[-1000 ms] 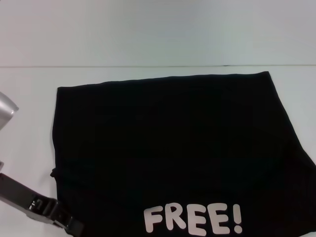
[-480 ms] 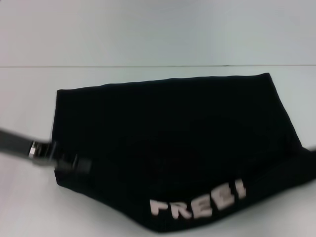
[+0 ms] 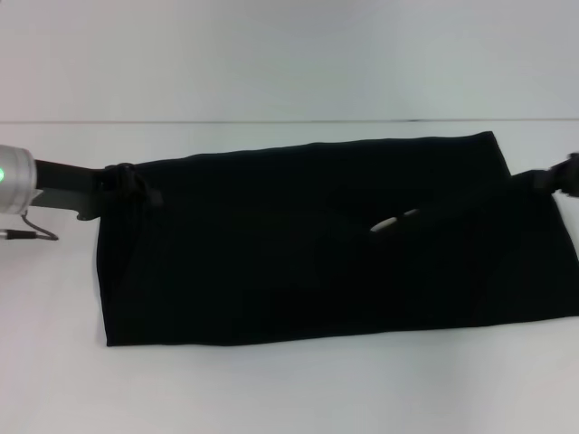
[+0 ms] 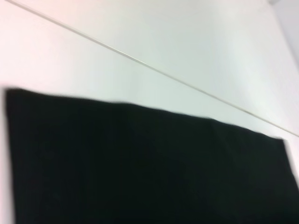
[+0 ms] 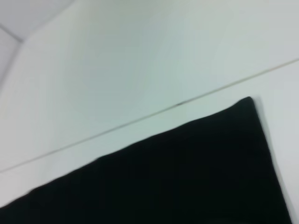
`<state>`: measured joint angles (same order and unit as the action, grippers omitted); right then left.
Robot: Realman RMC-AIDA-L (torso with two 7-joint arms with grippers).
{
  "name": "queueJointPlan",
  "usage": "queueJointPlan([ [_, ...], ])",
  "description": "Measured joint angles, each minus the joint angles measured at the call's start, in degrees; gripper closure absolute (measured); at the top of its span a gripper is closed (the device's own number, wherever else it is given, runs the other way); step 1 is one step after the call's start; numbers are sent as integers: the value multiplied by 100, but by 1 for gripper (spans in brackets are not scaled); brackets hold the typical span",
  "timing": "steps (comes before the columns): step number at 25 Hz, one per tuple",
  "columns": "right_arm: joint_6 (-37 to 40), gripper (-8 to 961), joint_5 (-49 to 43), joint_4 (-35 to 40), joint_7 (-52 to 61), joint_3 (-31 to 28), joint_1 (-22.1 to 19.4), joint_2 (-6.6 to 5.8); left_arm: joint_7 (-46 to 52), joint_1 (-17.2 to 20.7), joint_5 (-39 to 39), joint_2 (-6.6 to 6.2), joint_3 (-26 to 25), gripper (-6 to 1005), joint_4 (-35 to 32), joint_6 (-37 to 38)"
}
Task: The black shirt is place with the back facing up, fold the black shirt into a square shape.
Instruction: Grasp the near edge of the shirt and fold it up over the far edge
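— Currently, status of black shirt [image 3: 317,244]?
— On tabletop [image 3: 271,389], folded to a wide band, not yet square. Left gripper [image 3: 127,181] and right gripper [image 3: 563,177] at its far corners; right one grips it; whether the left one does, cannot tell.

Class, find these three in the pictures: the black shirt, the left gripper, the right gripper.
black shirt [image 3: 298,244], head view, middle of the folded cloth.
left gripper [image 3: 127,181], head view, at the shirt's far left corner.
right gripper [image 3: 561,178], head view, by the shirt's right edge.
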<state>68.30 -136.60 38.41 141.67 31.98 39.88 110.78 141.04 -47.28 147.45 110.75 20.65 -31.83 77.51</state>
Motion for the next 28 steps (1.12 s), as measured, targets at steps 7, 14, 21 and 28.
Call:
queueJointPlan([
  [7,-1285,912,-35,-392,56,548,314,238,121,-62,-3,342,429,1001,41,-1176],
  [14,-1580,912,-18,-355,116,563,539,245,164,-117,-306,390,483,1001,-107,-1539],
  [21,-2632,912,-25,-662,49,635,784,352,243,-222,-320,443,507,1000,-68,-2403],
  [28,-3750,912,-31,-1074,44,1203,1037,496,255,-235,-328,614,973,1000,37,-3431],
])
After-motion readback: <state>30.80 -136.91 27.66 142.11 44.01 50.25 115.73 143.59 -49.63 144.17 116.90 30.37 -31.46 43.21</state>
